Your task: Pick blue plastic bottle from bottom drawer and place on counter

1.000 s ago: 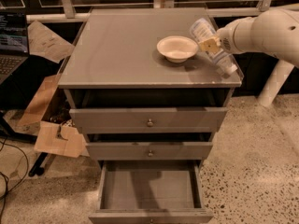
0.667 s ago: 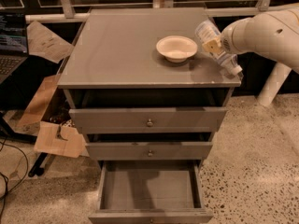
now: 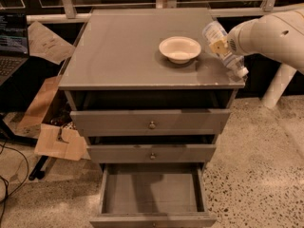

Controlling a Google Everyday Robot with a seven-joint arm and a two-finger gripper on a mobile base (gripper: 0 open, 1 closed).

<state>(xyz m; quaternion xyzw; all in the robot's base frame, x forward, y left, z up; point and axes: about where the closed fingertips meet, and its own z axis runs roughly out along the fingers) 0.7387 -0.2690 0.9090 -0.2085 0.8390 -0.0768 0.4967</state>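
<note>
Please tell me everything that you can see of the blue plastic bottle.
The bottle is small, of clear, pale bluish plastic, with a white cap and a pale label. It is tilted: base up and to the left, cap down near the right edge of the counter. The gripper holds it around the middle, right of the bowl. Whether the cap touches the counter, I cannot tell.
</note>
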